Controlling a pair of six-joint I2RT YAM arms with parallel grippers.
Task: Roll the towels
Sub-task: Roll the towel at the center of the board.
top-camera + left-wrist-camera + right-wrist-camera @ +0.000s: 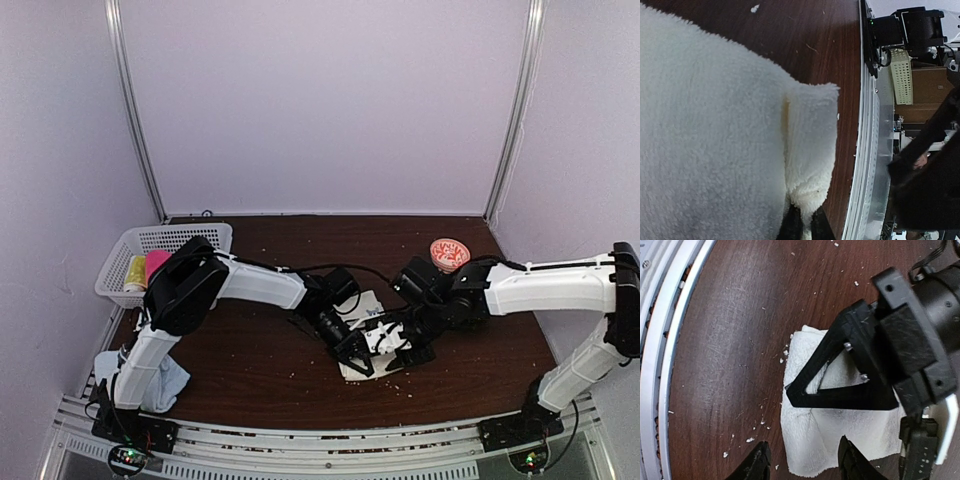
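The cream-white towel (815,440) lies folded at the middle of the desk (250,360). The left gripper (802,224) pinches a folded edge of it. The right gripper (805,460) hangs spread across another edge. The pale blue towel (168,385) lies beside the left arm's base.

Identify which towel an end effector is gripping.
The cream-white towel mid-table, pinched by the left end effector; the pale blue towel lies ungripped near the left arm's base.
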